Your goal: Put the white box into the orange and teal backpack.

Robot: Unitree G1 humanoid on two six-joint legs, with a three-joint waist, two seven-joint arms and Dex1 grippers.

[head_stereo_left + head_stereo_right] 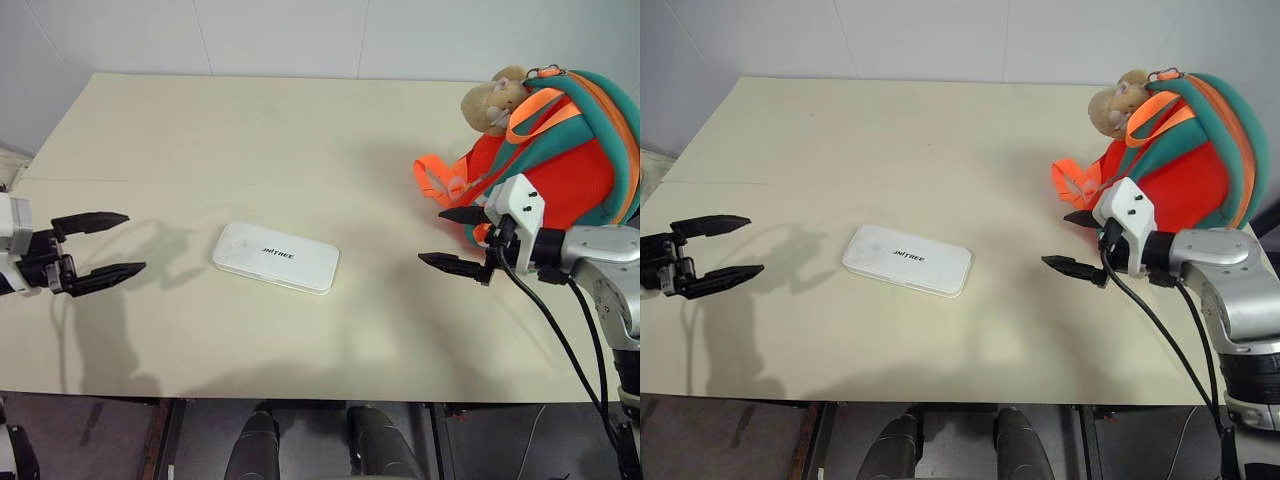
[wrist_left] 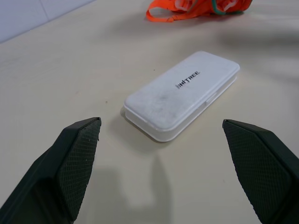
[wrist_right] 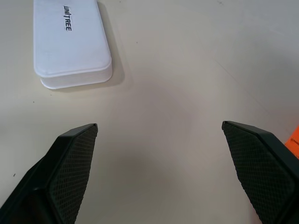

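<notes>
Between the two end effectors: the white box point(image 1: 276, 257) lies flat on the counter point(image 1: 250, 130), lettering up, touched by neither.
Left end effector point(image 1: 106, 246): fingers spread wide, holding nothing; the box sits ahead of its tips, near but apart.
Right end effector point(image 1: 455, 240): fingers also wide apart and empty; the box lies ahead of it and off to one side, with bare counter straight ahead of its tips.
Orange and teal backpack point(image 1: 560, 160): just behind and beside the right end effector, slumped on its side at the counter's far right edge, a tan plush toy point(image 1: 492, 100) at its top and orange straps point(image 1: 440, 180) trailing toward the box.
Backpack opening: I cannot tell where it is or whether it is unzipped.
Risk, grasp: the box is low, glossy and round-cornered; a pinch from one side would likely skid it across the counter or let it squirt out of the fingers.
Risk, snag: the loose straps lie close to the right end effector's fingers and could catch them, dragging the bag.
Risk, insertion: the soft bag may collapse or slide off the edge when the box is pushed at it, unless one end effector holds it open.
</notes>
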